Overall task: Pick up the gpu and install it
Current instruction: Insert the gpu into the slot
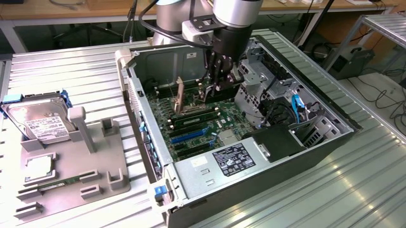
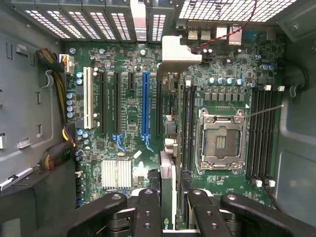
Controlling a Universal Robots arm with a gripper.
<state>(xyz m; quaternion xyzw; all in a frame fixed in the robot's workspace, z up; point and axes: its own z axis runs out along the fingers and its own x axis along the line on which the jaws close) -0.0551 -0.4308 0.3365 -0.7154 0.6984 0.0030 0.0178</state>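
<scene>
The gripper (image 2: 168, 207) reaches down into an open computer case (image 1: 330, 142), its dark fingers (image 2: 148, 210) closed narrowly on the top edge of the gpu (image 2: 168, 148). In the wrist view the card is seen edge-on as a thin strip running away from the fingers, so its cooler and faces are hidden, and its near end is cut off behind the fingers. The silver end bracket (image 2: 175, 54) stands at the far end, short of the slotted rear wall of the case.

In the exterior view the gpu (image 1: 179, 95) hangs upright beside the fingers, over the green motherboard (image 1: 203, 121); the arm covers part of it. It seems to sit just above the board, but whether it touches a slot is hard to tell.

Just beside the card lie a blue expansion slot (image 2: 145, 106) on one side and an empty processor socket (image 2: 221, 140) on the other. On the exterior view's left, a grey holder (image 1: 76, 161) outside the case carries a hard drive (image 1: 35, 121).
</scene>
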